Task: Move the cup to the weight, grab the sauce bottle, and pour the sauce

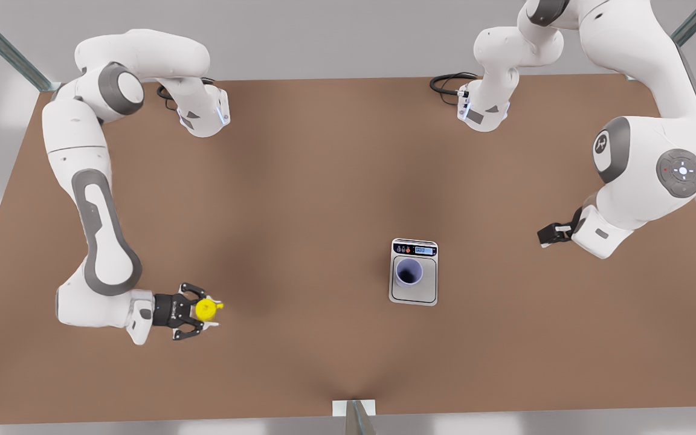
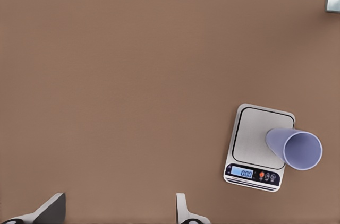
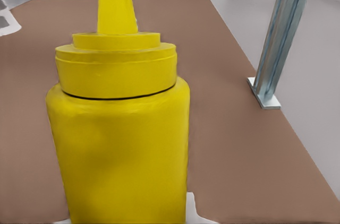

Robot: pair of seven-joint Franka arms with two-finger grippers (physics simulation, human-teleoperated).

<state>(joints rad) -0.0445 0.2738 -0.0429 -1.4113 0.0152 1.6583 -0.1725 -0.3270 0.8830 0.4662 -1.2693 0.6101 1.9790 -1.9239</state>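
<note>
Cup (image 1: 409,272) upright on weight (image 1: 414,295), mid surface (image 1: 299,211) — well apart from sauce bottle (image 1: 205,310). Right pincer (image 1: 200,312) closed on bottle; left pincer (image 1: 548,233) parted, holding nothing.

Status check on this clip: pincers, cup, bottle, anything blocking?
Right pincer closed on the sauce bottle. Left pincer open, waiting clear of the scale. Cup upright on scale. Nothing between bottle and cup.

Cup (image 1: 409,272) on weight (image 1: 414,289), toward front view's right; bottle (image 1: 205,310) well apart at left, between right gripper's (image 1: 198,311) fingers; left gripper (image 1: 550,233) far right.
</note>
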